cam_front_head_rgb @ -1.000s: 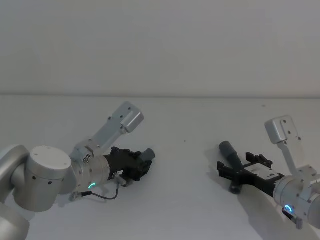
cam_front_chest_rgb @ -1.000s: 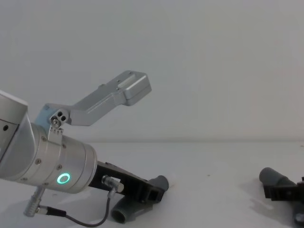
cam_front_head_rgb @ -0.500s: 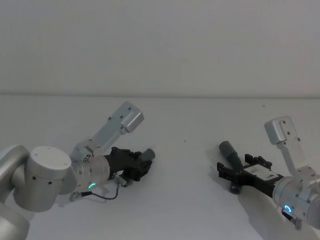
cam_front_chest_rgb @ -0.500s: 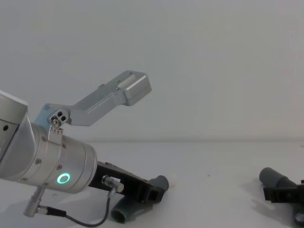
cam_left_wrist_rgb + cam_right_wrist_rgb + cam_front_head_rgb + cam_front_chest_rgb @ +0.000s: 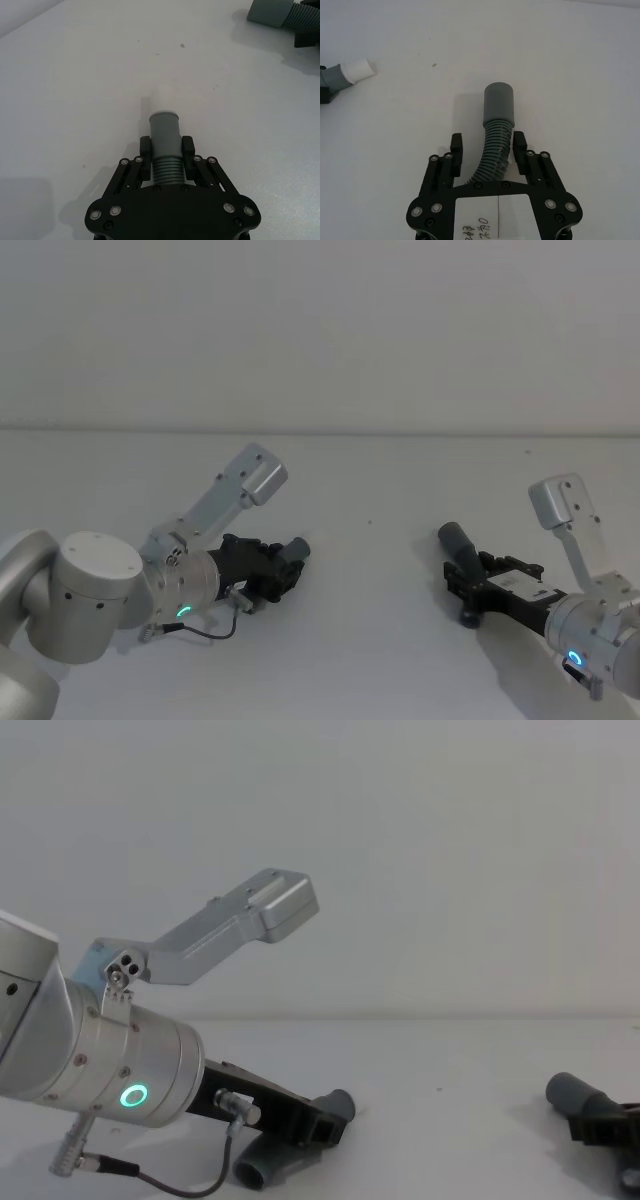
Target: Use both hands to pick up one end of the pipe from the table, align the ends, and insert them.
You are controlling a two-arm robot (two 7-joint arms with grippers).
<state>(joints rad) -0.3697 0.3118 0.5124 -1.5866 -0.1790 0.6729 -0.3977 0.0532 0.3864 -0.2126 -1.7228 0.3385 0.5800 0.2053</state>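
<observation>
We saw a matte white table (image 5: 370, 580) below a pale grey wall (image 5: 320, 330). The left gripper (image 5: 166, 147) clamped the white-tipped pipe (image 5: 165, 130). The right gripper (image 5: 488, 141) straddled the plain pipe (image 5: 498, 107) with its fingers apart, the pipe's tail showing on the near side.

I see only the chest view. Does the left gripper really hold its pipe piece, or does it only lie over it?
Observer: It holds it. In the left wrist view the left gripper has its fingers pressed on both sides of the white-tipped pipe piece, just behind the grey cuff.
Operator: And the right one? The edge cuts it.
Observer: The right gripper straddles the plain-cuffed pipe piece, but a gap shows on each side of the hose.
Operator: Do the cuffs face each other?
Observer: Only roughly. In the head view the plain cuff and the white-tipped one both point toward the middle, with bare table between them.
</observation>
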